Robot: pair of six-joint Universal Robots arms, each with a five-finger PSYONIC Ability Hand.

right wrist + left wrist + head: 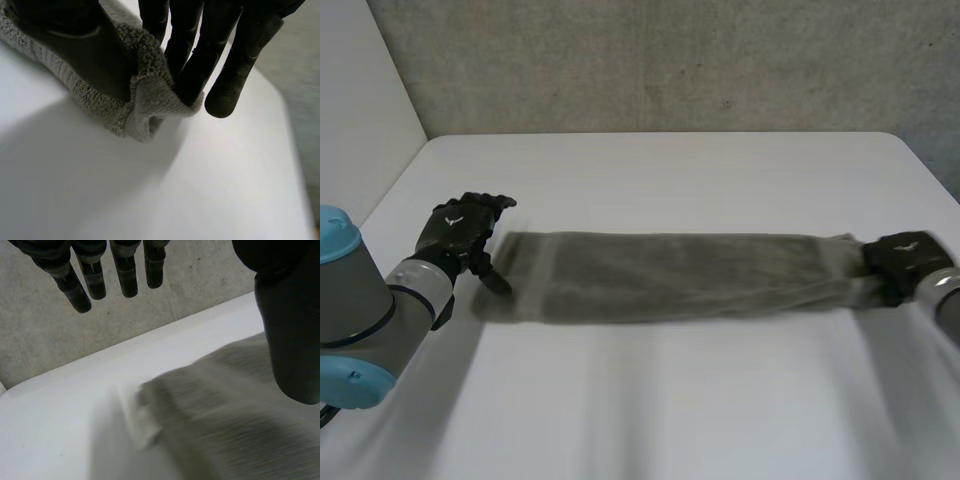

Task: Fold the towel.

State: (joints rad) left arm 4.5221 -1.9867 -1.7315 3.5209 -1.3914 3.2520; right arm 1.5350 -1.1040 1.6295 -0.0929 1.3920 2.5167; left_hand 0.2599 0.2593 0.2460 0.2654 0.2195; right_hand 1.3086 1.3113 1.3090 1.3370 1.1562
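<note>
Right now I see the towel [670, 275] lying in a long band across the white desk [670, 170]. My right hand [905, 262] pinches its right end (thumb against fingers), and my left hand [460, 235] hangs spread just beside its left end, holding nothing.

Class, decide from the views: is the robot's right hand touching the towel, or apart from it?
Touching. The right wrist view shows the right hand pinching the end of the towel between thumb and fingers.
</note>
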